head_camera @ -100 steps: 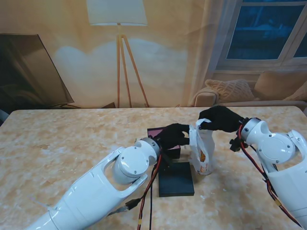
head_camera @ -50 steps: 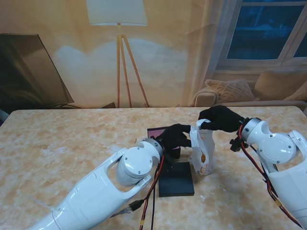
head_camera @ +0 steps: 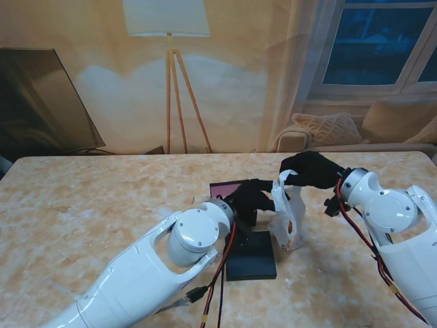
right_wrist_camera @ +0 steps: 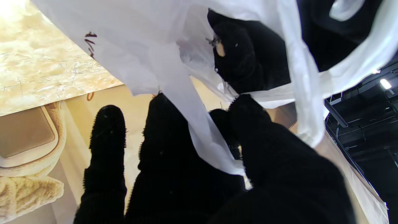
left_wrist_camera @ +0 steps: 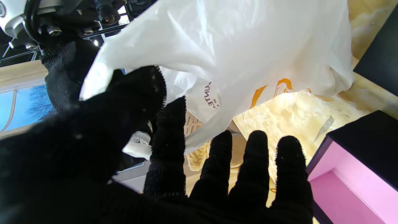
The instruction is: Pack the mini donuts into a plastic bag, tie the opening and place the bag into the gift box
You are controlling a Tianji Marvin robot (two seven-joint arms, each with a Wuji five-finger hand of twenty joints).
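Note:
A white plastic bag (head_camera: 287,217) with orange print stands on the table, right of the gift box. My right hand (head_camera: 311,169) is shut on the bag's top handle; in the right wrist view its thumb and fingers pinch the white strip (right_wrist_camera: 214,152). My left hand (head_camera: 251,195) reaches the bag's left side. Its thumb (left_wrist_camera: 136,93) and forefinger are open by the bag's edge (left_wrist_camera: 93,84), and the other fingers are spread. The open gift box (head_camera: 227,189) with a pink inside (left_wrist_camera: 348,189) lies under the left hand. The bag hides any donuts.
The black box lid (head_camera: 250,255) lies flat on the table nearer to me than the bag. Red and black cables (head_camera: 213,280) hang from my left forearm over the table. Marble table top (head_camera: 102,205) stretches to the left.
My left hand has moved right and reached the bag's left edge. The right hand has hardly moved, and the bag's top is still held up.

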